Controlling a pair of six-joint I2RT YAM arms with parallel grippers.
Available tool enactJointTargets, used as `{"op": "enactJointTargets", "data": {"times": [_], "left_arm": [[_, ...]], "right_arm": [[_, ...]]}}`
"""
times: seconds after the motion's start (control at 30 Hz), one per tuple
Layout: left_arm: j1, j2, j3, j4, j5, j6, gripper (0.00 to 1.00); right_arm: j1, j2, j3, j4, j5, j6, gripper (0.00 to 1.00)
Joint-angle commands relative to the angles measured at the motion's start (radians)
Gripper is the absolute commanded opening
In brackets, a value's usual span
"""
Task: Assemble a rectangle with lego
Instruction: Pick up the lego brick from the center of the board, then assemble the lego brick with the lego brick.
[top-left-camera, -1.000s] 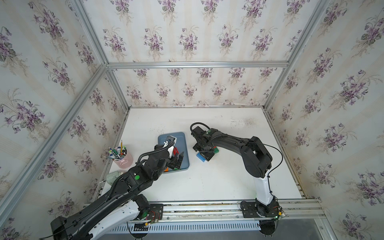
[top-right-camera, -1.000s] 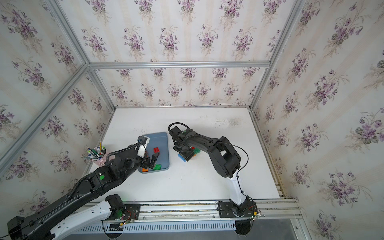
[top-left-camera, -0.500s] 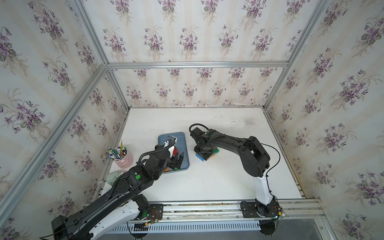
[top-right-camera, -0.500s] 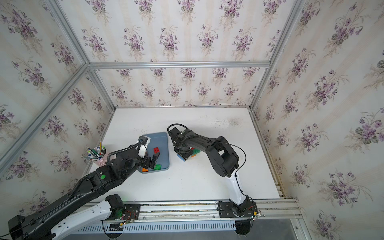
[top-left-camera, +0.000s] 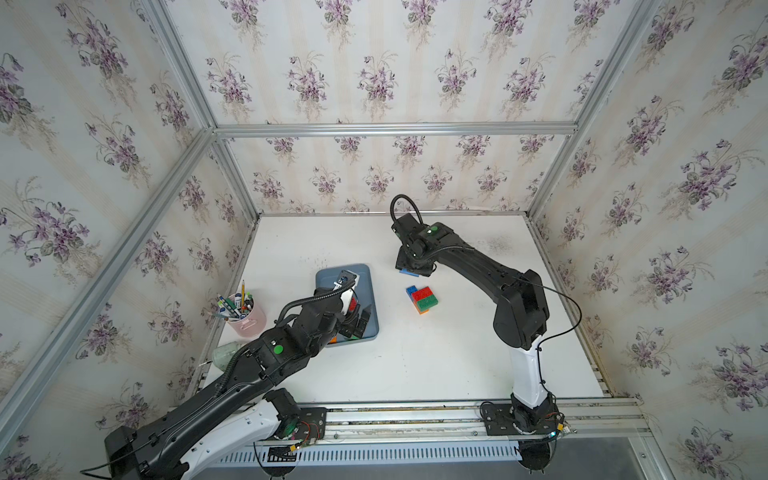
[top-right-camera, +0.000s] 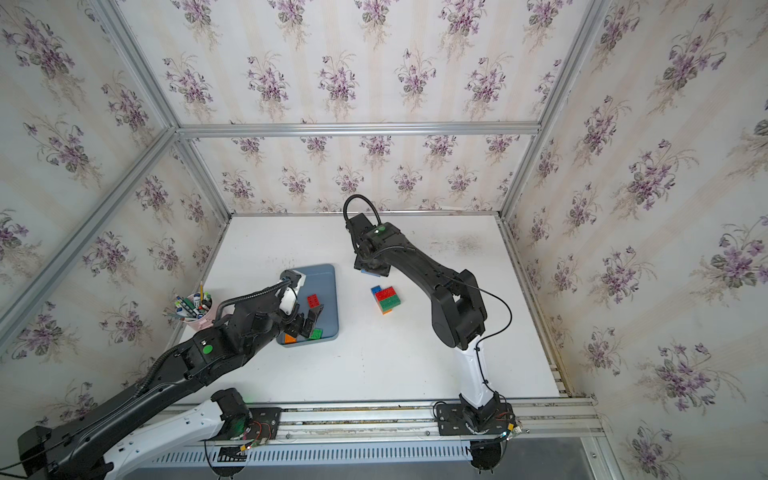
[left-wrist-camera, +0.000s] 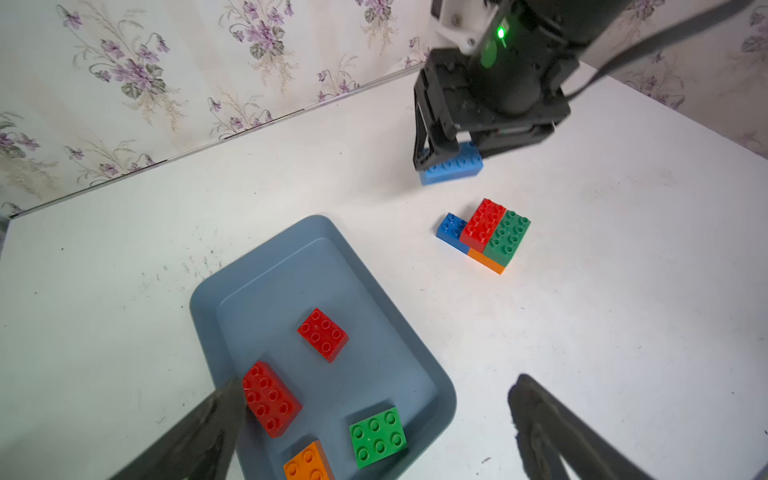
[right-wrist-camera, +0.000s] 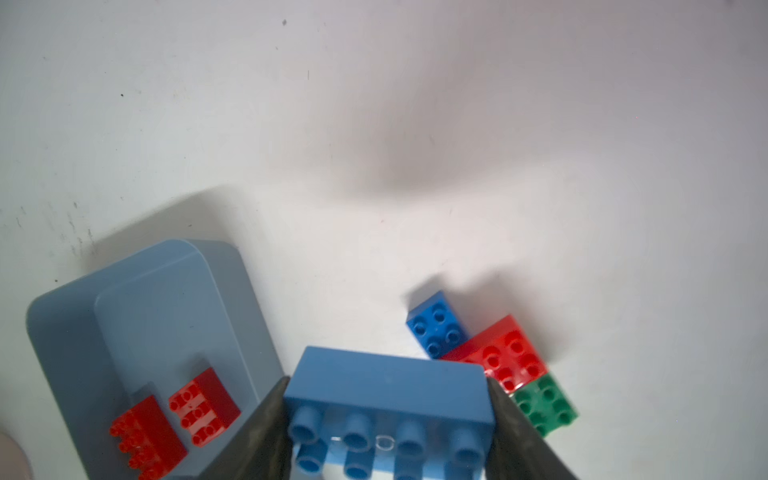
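1. The right gripper (top-left-camera: 411, 269) has swung away from the stepped stack (top-left-camera: 422, 298) it covered a second ago to a spot just beyond it, carrying the light blue brick (right-wrist-camera: 390, 386). The left arm has hardly shifted.
2. Nearest, a metal rail (top-left-camera: 415, 415) carries both arm bases along the front edge of the white table (top-left-camera: 415, 365), which is scuffed and speckled with dark marks.
3. At near left, the left gripper (left-wrist-camera: 374, 395) hangs over the blue-grey tray (left-wrist-camera: 291, 282), jaws spread wide and holding nothing. Both fingertips are well above the bricks.
4. Also in the tray lie a shorter red brick (left-wrist-camera: 323, 334), a green brick (left-wrist-camera: 377, 436) and an orange brick (left-wrist-camera: 309, 461), all apart from one another.
5. Left of the tray, by the wall, stands a pink cup (top-left-camera: 245, 320) of pens and pencils.
6. Mid-table, right of the tray, the stack shows a red top brick (left-wrist-camera: 482, 224) and a green top brick (left-wrist-camera: 507, 237) side by side over an orange base (left-wrist-camera: 486, 261), with a blue square brick (left-wrist-camera: 451, 227) touching on the left.
7. Farther back, the right gripper is half closed on the short ends of the light blue brick, studs up. The brick is held clear of the table.
8. Violet-sprigged wallpaper (top-left-camera: 374, 174) in an aluminium frame (top-left-camera: 395, 129) encloses the cell.
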Motion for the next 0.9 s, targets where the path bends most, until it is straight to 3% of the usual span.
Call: {"op": "enactJointTargets", "data": {"times": [0.0, 0.13, 0.37, 0.87], "left_arm": [[-0.001, 0.051, 0.037, -0.043, 0.087, 0.03, 1.0], [-0.014, 0.104, 0.067, -0.056, 0.12, 0.037, 1.0], [-0.027, 0.131, 0.082, -0.062, 0.094, 0.069, 1.0], [-0.03, 0.185, 0.083, -0.038, 0.088, 0.075, 1.0]], "right_arm": [[-0.033, 0.005, 0.017, -0.016, 0.012, -0.353, 0.52], [-0.05, 0.034, -0.019, 0.072, -0.059, -0.517, 0.52], [-0.061, 0.138, 0.039, -0.013, -0.14, -0.712, 0.52], [-0.084, 0.121, -0.031, -0.117, -0.199, -0.675, 0.51]]}}
